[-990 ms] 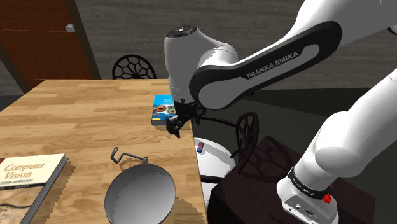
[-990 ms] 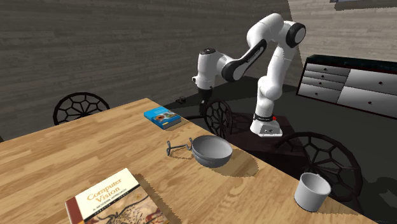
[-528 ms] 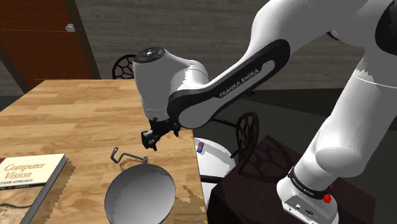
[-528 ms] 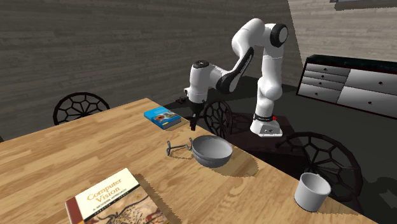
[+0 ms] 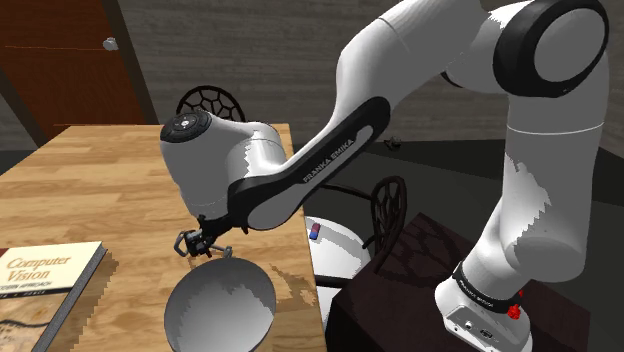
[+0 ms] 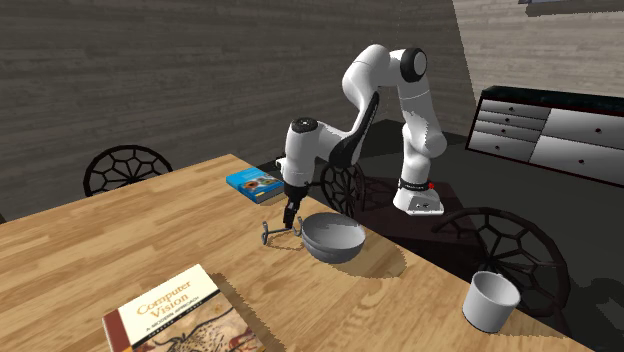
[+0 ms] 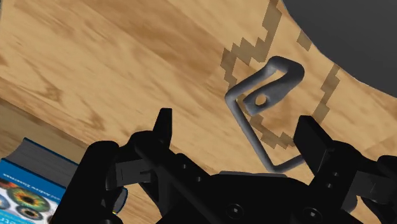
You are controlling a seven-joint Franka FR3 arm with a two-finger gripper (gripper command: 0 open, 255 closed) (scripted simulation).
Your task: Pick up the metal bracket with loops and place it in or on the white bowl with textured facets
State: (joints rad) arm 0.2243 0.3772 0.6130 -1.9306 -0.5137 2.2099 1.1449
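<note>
So the hand [image 7: 238, 127] has dropped over the metal bracket [image 7: 275, 90] by the worktop's [image 7: 127, 51] stand-side edge, beside the grey bowl [image 5: 220, 310]. It's wide open, holding nothing yet, so the grasp looks next.

shoulder: beside dark box stand [image 5: 380, 312], looking down over light wooden tabletop [image 5: 110, 170]
second exterior: opposite, farther, same tabletop
wrist: close above it
</note>
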